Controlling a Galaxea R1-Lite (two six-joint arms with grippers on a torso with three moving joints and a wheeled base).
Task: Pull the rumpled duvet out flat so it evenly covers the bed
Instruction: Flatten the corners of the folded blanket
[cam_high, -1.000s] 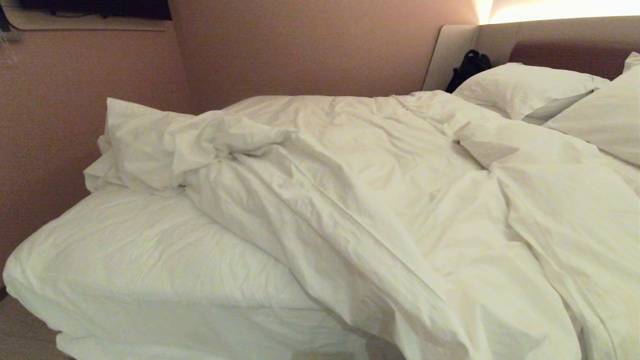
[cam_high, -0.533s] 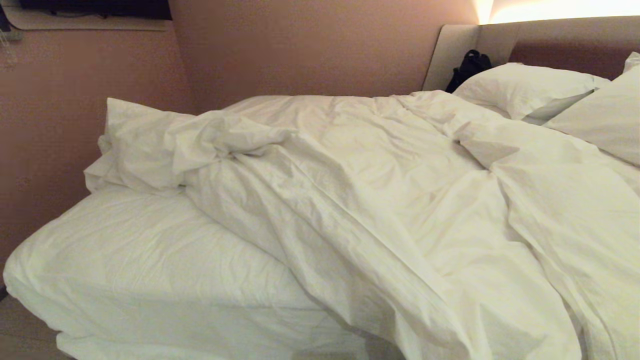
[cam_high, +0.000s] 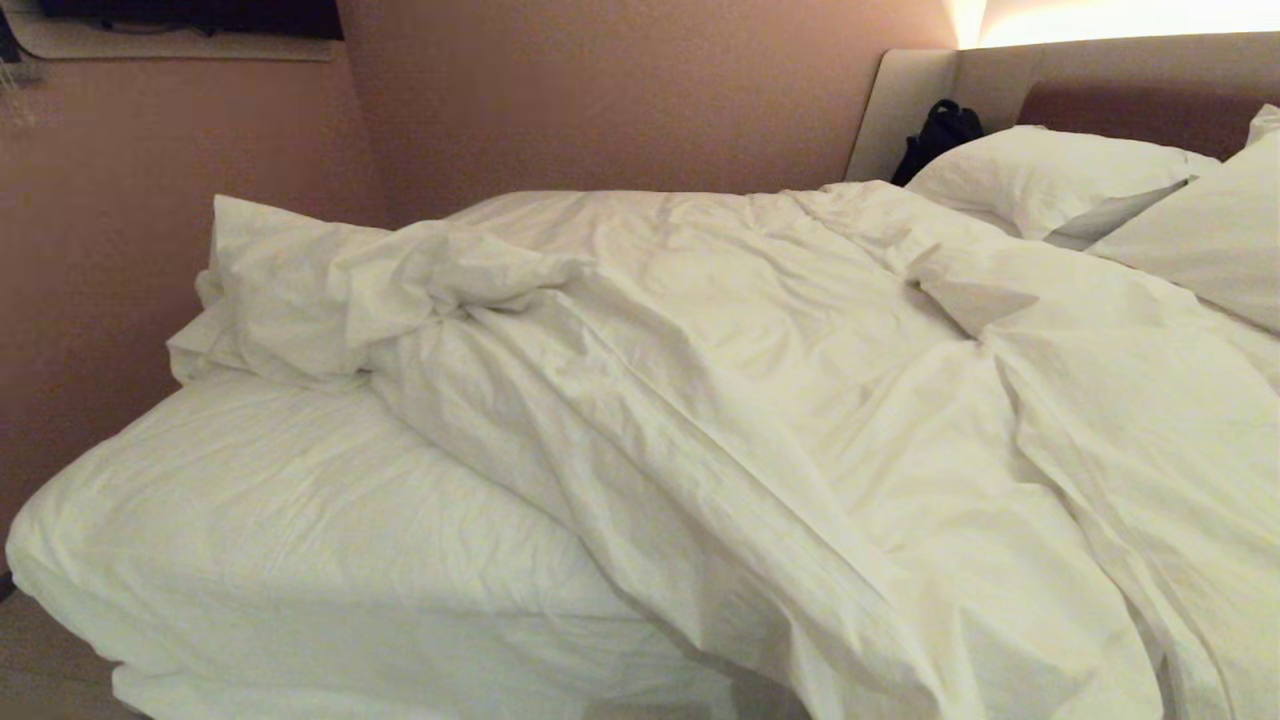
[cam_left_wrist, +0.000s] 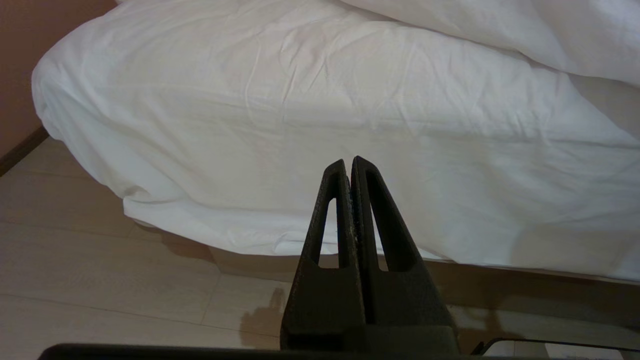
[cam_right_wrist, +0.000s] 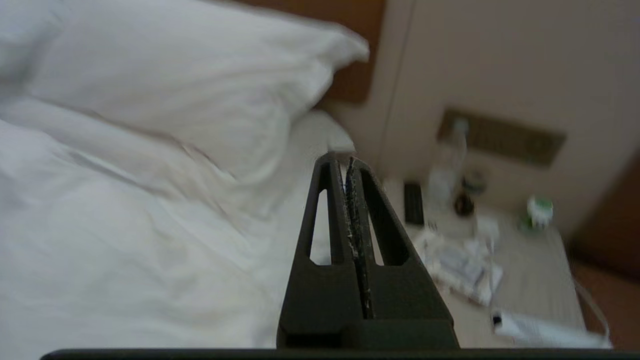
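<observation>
The rumpled white duvet (cam_high: 760, 400) lies bunched across the bed, with a crumpled heap (cam_high: 400, 280) at its far left end. The sheeted mattress (cam_high: 280, 540) is bare at the near left. Neither gripper shows in the head view. My left gripper (cam_left_wrist: 348, 161) is shut and empty, hanging low before the mattress side (cam_left_wrist: 300, 130) near the floor. My right gripper (cam_right_wrist: 339, 159) is shut and empty, held beside the duvet (cam_right_wrist: 115, 225) at the pillow end of the bed.
Two white pillows (cam_high: 1050, 175) lean on the padded headboard (cam_high: 1130, 95); a black bag (cam_high: 938, 130) sits in the corner. A bedside table (cam_right_wrist: 520, 270) with a bottle (cam_right_wrist: 447, 160), a remote and packets stands beyond the right gripper. A pink wall (cam_high: 100, 250) runs along the far side.
The head view shows the bed and duvet unchanged. Neither arm has come into that view.
</observation>
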